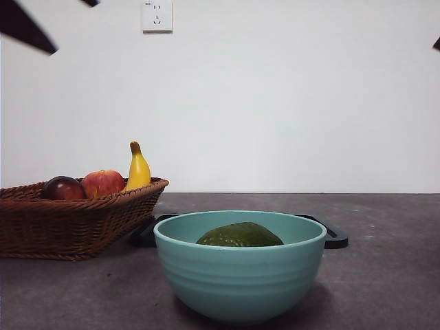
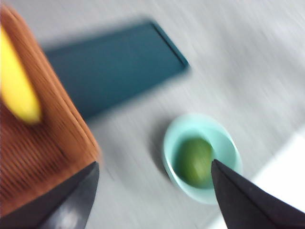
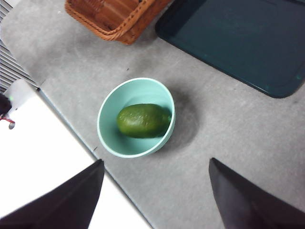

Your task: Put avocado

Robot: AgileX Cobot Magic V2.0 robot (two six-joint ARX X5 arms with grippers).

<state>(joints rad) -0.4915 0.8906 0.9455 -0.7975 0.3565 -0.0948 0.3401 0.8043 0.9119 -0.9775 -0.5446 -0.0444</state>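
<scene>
The dull green avocado (image 1: 240, 236) lies inside a light teal bowl (image 1: 240, 275) near the table's front edge. It also shows in the bowl from above, avocado (image 3: 143, 120) and bowl (image 3: 110, 114). High over the table my left gripper (image 2: 155, 195) hangs open and empty, its picture blurred, with the avocado (image 2: 194, 160) far below. My right gripper (image 3: 156, 193) is open and empty too, also well above the bowl. In the front view only black arm tips show at the top corners.
A wicker basket (image 1: 65, 223) at the left holds a dark red-purple fruit (image 1: 63, 188), a red-yellow apple (image 1: 103, 183) and a banana (image 1: 138, 168). A dark tray (image 1: 335, 238) lies flat behind the bowl. A white surface (image 3: 43, 143) borders the table's front edge.
</scene>
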